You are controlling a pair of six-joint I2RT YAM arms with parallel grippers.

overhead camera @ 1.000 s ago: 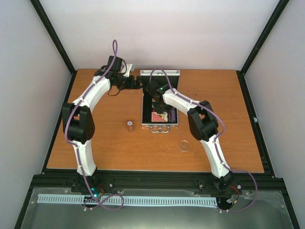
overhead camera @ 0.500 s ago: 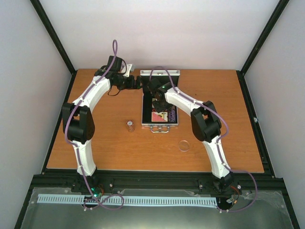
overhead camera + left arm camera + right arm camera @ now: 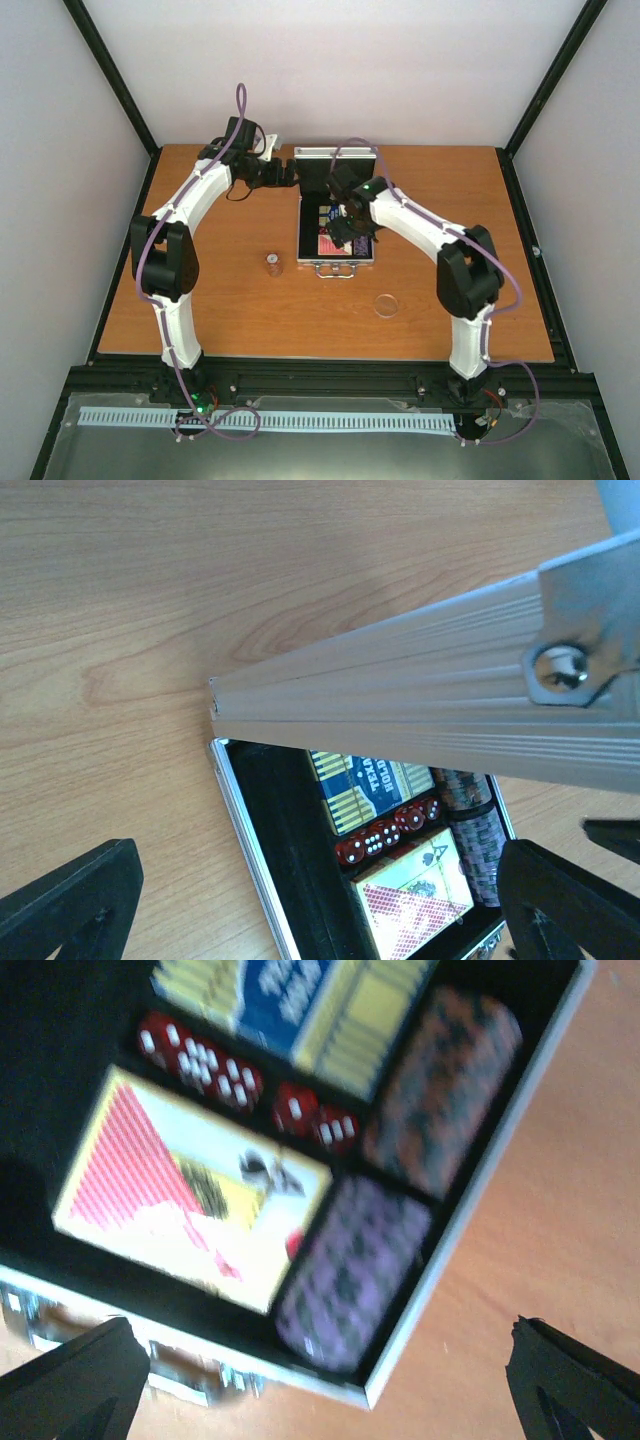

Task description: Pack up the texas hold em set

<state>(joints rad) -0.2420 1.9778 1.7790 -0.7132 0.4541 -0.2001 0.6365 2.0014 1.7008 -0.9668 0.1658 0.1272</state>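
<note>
The silver case (image 3: 305, 240) lies open at the table's middle with its lid (image 3: 337, 160) standing up at the back. Inside it lie a blue card deck (image 3: 300, 1000), a red-backed deck (image 3: 190, 1190), a row of red dice (image 3: 240, 1080), a purple chip stack (image 3: 350, 1270) and a brownish chip stack (image 3: 440, 1090). My right gripper (image 3: 320, 1390) hovers open just above the case's near right corner, holding nothing. My left gripper (image 3: 320, 910) is open beside the lid's ribbed rim (image 3: 400, 705). A short chip stack (image 3: 272, 264) and the clear disc (image 3: 386, 305) sit on the table.
The case's handle (image 3: 336, 270) points toward the arms. The left arm (image 3: 190, 200) arcs along the table's left side, the right arm (image 3: 440, 240) along the right. Black frame posts stand at the table's corners.
My right gripper has opened wide over the case's chip slots, and the right arm's elbow has swung out to the right. The left arm has stayed put.
</note>
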